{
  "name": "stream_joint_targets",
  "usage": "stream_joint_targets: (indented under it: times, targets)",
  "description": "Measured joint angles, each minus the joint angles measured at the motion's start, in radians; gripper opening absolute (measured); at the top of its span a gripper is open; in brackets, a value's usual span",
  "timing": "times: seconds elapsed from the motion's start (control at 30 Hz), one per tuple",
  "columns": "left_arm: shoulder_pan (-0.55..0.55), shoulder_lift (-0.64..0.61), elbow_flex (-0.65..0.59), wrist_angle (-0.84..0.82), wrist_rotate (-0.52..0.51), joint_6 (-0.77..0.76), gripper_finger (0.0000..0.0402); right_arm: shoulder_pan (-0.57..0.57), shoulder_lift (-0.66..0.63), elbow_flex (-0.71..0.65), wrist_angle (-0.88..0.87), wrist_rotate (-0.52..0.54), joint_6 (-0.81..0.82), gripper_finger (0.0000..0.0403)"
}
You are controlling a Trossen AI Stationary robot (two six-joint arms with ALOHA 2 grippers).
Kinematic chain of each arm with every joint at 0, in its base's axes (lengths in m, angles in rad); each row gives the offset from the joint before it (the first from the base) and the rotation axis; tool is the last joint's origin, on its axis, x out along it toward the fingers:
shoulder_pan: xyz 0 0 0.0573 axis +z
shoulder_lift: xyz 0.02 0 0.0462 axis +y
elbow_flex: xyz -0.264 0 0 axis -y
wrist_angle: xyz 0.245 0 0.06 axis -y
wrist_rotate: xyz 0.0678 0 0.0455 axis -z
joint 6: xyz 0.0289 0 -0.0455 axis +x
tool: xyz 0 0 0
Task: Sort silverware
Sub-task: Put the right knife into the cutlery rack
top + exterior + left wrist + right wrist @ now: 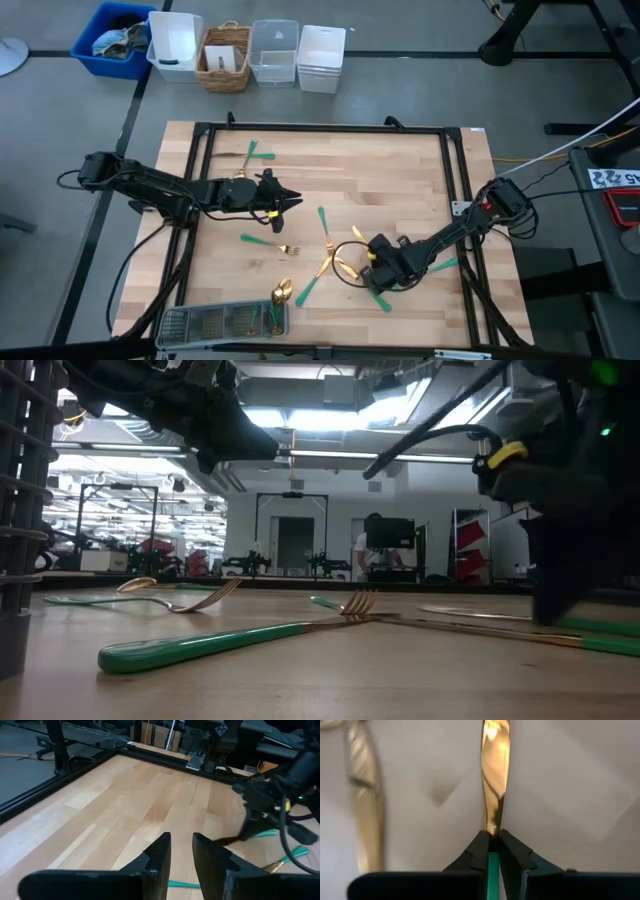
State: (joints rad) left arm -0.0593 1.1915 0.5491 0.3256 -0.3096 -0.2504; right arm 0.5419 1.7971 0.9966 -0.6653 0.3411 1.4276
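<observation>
Right wrist view is showing the right gripper [491,841] pinching a knife [495,785] by its teal handle, gold blade pointing ahead. High view is placing this gripper [372,262] at 4 o'clock among roughly six scattered silverware pieces [322,262]. Left gripper [293,201] is hovering near centre, jaws narrowly parted, empty. One tray [205,322] is sitting at 7 o'clock.

A grey mesh tray [200,322] sits at the table's [400,180] near edge.
</observation>
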Motion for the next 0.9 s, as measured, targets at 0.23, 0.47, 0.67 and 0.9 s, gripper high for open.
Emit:
stream_joint_targets:
  times: [0.23, 0.47, 0.67, 0.9]
  targets:
    - [0.0, 0.0, 0.0, 0.0, 0.0, 0.0, 0.0072, -0.03, -0.049, -0.001, -0.035, 0.04, -0.031, 0.0022]
    - [0.0, 0.0, 0.0, 0.0, 0.0, -0.001, 0.0072, -0.074, -0.052, 0.0, -0.018, -0.05, -0.133, 0.0006]
    - [0.0, 0.0, 0.0, -0.001, 0.0, 0.018, 0.0072, -0.073, -0.055, 0.055, -0.053, -0.118, -0.194, 0.0026]
    - [0.0, 0.0, 0.0, -0.001, 0.0, 0.018, 0.0072, -0.073, -0.057, 0.127, -0.108, -0.123, -0.295, 0.0027]
